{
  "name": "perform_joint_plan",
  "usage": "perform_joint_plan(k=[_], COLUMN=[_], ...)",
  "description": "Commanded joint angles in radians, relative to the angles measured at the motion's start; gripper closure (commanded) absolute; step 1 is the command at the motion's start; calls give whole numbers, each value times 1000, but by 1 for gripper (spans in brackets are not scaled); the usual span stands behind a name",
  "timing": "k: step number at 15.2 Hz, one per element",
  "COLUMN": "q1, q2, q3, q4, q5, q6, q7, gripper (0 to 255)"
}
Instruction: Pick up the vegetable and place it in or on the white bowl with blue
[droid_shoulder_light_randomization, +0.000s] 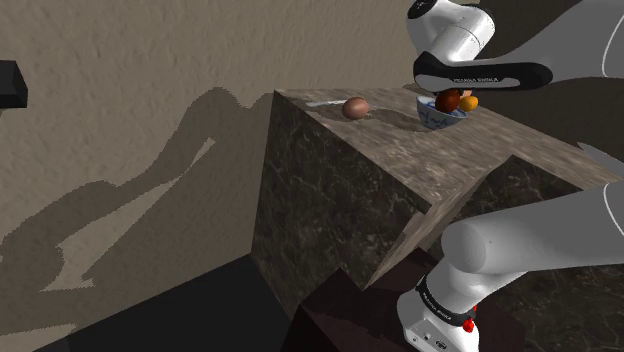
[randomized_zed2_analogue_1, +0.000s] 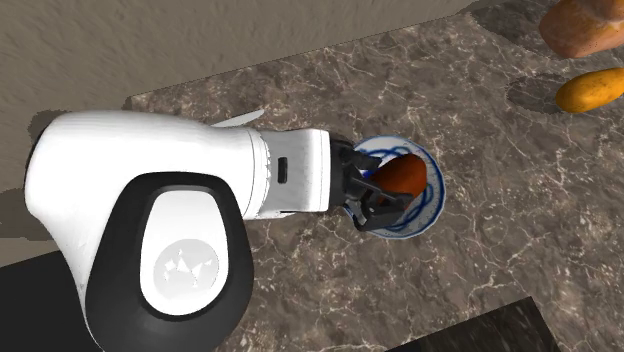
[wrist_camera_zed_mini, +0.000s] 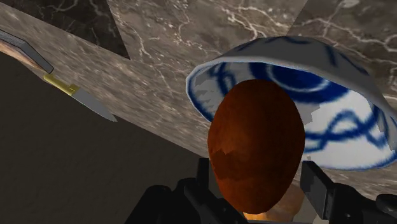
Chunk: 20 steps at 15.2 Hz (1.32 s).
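Clasping smooth reddish-brown oval vegetable (wrist_camera_zed_mini: 254, 143), gripper (randomized_zed2_analogue_1: 383, 190) over blue-patterned bowl (wrist_camera_zed_mini: 347, 124)

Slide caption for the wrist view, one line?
Wrist view: fingers clasp the reddish-brown vegetable over the blue-patterned white bowl on a marbled counter, a knife lying off to one side.

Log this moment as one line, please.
gripper: shut on reddish-brown vegetable | vegetable: held over white bowl with blue pattern | release: not yet
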Motion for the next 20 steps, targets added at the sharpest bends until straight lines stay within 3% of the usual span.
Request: perform_joint_plan(k=[1, 10, 11, 16, 20], q1=[-1, -1, -1, -1, 32], q2=[0, 2, 2, 2, -11], q3=[-1, -2, -2, -2, 69], q4=[-22, -44, -44, -44, 17], q5=[-6, -11, -11, -11, 47], q6=[14, 27, 27, 27, -85], q7=[19, 39, 39, 39, 25], gripper=[255, 255, 0, 0, 0])
